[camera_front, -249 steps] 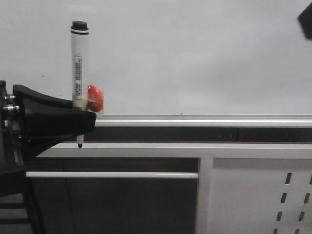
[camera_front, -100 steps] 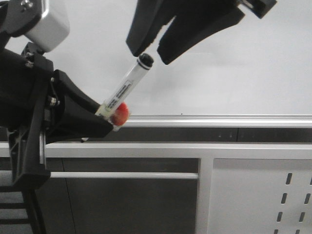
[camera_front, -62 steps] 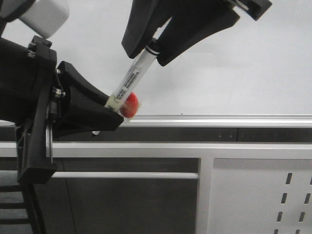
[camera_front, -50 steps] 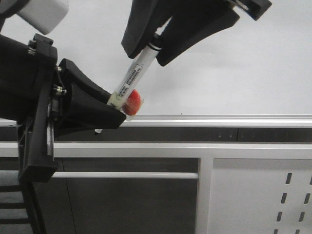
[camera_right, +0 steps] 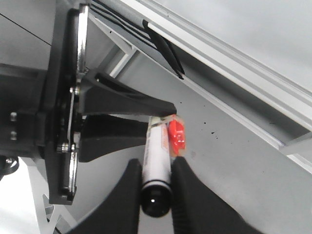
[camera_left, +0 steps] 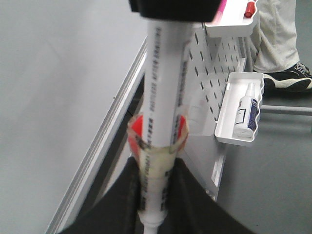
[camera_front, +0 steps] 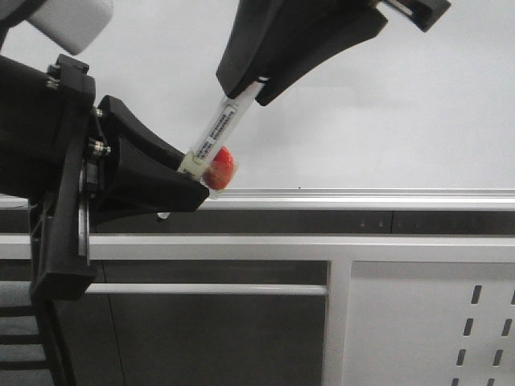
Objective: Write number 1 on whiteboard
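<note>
A white marker [camera_front: 219, 127] with a red piece [camera_front: 219, 169] taped to it leans up to the right in front of the whiteboard [camera_front: 386, 104]. My left gripper [camera_front: 193, 189] is shut on the marker's lower end, by the nib. My right gripper [camera_front: 245, 88] comes from above and is shut on the black-capped upper end. In the left wrist view the marker [camera_left: 158, 112] rises from my left gripper [camera_left: 155, 168]. In the right wrist view the fingers of my right gripper [camera_right: 156, 168] press both sides of the marker [camera_right: 157, 158]. The number 1 is not in view.
A silver edge strip [camera_front: 362, 199] runs along the whiteboard's lower edge, with a frame rail [camera_front: 322, 245] below it. A white perforated panel [camera_left: 214, 83] carries a small tray [camera_left: 242, 114] with a spray bottle. A person's leg and shoe [camera_left: 278, 39] stand beyond.
The left arm tilted the upright marker to the right and moved it that way. The right gripper came in from above, slid over the black end, and closed on it.
</note>
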Robot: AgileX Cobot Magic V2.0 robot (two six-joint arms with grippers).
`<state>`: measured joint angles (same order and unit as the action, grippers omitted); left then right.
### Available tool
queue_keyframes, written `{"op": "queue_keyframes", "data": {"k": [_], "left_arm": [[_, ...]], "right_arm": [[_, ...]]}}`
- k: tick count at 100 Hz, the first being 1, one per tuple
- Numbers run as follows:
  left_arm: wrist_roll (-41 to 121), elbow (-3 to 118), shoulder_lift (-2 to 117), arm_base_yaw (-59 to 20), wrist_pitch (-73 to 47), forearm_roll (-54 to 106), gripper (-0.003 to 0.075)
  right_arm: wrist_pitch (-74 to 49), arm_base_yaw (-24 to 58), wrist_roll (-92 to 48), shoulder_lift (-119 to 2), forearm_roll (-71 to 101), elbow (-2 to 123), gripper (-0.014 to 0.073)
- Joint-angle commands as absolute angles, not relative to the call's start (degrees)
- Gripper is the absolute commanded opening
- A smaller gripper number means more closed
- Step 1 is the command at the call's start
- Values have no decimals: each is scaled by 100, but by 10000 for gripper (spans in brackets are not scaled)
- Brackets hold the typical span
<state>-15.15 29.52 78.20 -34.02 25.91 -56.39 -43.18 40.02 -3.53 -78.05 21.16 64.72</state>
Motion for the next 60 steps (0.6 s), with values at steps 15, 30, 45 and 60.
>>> {"op": "queue_keyframes", "data": {"k": [15,30,45,60], "left_arm": [[-1578,3112,7653,-3441,2959,-5349,-18],[-1578,3112,7624,-3441,2959,-5155,-2],[-1704,3112,7471,-3441,2754,-5155,146],[-1738,3088,7161,-3441,2376,-5155,327]], "right_arm": [[-4165,4013,-413,-7653,2286,6669,-77],[-4289,4013,-413,-7653,2265,6669,-77],[-4353,4013,-413,-7597,1931,6669,-77],[-4467,4013,-413,-7483,1818,6669,-77]]}}
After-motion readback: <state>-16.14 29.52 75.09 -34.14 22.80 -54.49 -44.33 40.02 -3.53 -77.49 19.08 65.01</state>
